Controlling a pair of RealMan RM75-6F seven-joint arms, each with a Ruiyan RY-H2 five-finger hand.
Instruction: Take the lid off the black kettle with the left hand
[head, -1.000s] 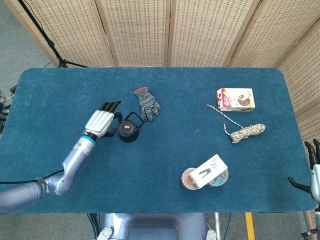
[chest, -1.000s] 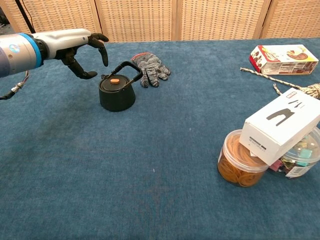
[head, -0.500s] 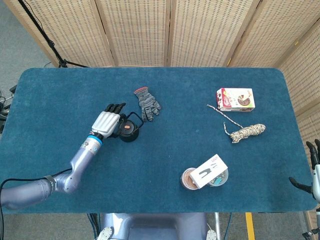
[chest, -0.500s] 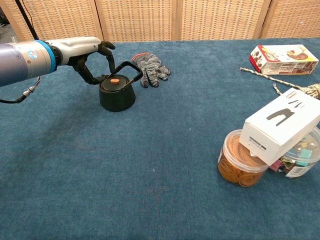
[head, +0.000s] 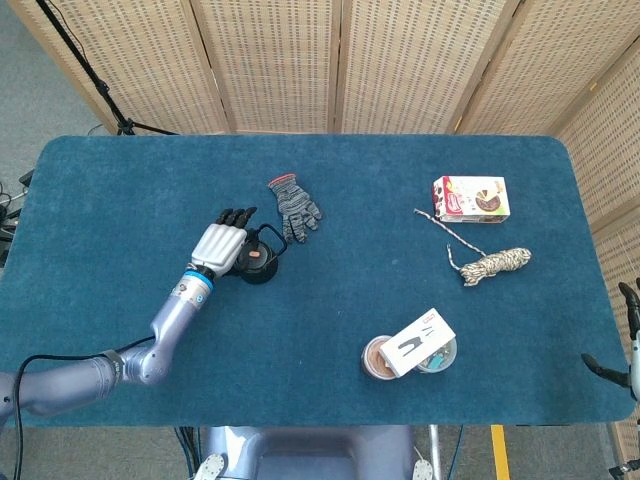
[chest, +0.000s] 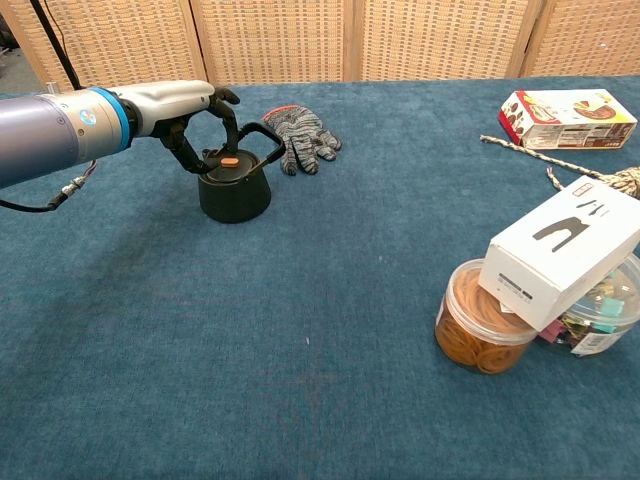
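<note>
One moment on, the left hand (chest: 196, 112) has reached the squat black kettle (chest: 234, 187); spread fingers bracket its orange-knobbed lid (chest: 229, 164), nothing gripped yet.

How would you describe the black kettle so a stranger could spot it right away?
Start at the blue table and go to its left half, beside the grey knit glove. The black kettle sits beneath the left robot hand: squat, with an orange knob on its lid.

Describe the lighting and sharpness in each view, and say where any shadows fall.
Head view: even, soft light, no glare, all sharp; the left hand covers part of the black kettle. Chest view: equally sharp, with a faint shadow on the cloth under the left forearm.
</note>
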